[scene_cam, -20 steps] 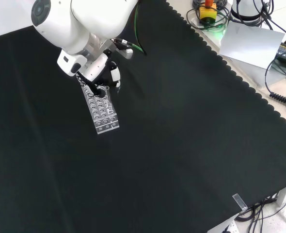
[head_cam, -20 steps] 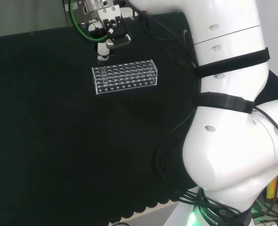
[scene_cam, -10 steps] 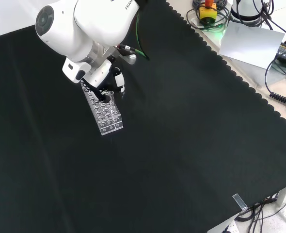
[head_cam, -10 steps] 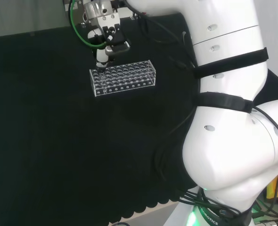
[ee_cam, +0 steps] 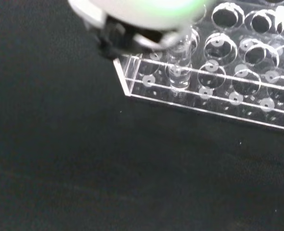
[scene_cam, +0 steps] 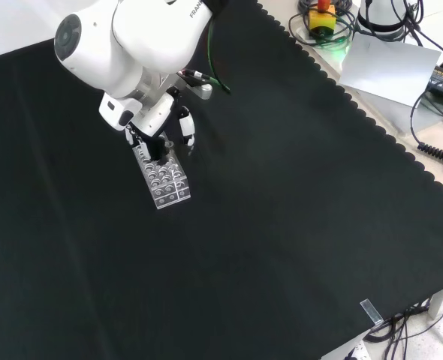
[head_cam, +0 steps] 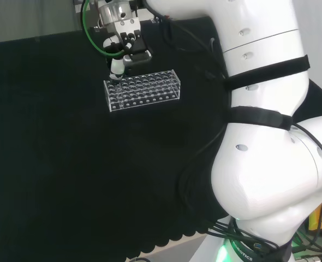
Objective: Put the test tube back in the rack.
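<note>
Hand (head_cam: 124,50) at the rack's (head_cam: 143,90) end, fingers opening around the test tube (ee_cam: 179,65). Tube upright directly beneath hand, fully seated in the second hole from the end. Best released fully before hand backs away, without nudging rack.

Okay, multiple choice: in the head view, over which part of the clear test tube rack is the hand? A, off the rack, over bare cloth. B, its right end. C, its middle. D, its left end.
D: in the head view the hand hangs over the left end of the test tube rack, and the wrist view shows a clear test tube standing in a hole near an end corner of the rack.
</note>
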`<state>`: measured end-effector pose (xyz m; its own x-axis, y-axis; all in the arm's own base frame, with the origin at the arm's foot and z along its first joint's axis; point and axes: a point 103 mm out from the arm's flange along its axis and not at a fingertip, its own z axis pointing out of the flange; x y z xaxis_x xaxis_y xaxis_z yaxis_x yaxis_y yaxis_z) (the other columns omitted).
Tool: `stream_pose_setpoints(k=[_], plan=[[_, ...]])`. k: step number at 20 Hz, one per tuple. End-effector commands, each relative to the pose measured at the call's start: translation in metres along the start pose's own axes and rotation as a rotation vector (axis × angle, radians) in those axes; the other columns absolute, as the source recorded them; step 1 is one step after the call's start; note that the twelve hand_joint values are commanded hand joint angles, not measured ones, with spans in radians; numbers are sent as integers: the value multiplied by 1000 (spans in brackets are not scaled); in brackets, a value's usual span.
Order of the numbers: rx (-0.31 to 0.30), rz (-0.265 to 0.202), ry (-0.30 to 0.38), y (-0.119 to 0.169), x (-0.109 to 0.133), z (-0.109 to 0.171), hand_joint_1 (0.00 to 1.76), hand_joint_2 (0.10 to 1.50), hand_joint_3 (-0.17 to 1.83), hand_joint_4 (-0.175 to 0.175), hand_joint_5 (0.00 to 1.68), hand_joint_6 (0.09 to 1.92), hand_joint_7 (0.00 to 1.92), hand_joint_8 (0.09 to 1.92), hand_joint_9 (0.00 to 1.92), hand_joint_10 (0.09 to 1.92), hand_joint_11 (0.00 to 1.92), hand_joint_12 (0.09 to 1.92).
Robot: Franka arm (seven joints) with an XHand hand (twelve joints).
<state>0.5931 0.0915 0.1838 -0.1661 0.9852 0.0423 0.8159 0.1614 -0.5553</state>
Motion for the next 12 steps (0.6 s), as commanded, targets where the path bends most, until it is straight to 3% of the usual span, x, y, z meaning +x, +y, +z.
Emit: stream_pose_setpoints(k=[1, 5, 12], plan=[[78, -34, 43, -5, -5, -9, 915, 566, 521, 19, 369, 410, 353, 822, 561, 918, 403, 1477], [69, -38, 49, -10, -6, -15, 880, 580, 467, 35, 332, 241, 82, 964, 346, 1028, 323, 1519], [-12, -87, 60, -44, -6, -51, 860, 589, 445, 42, 322, 136, 3, 932, 208, 1062, 222, 1550]])
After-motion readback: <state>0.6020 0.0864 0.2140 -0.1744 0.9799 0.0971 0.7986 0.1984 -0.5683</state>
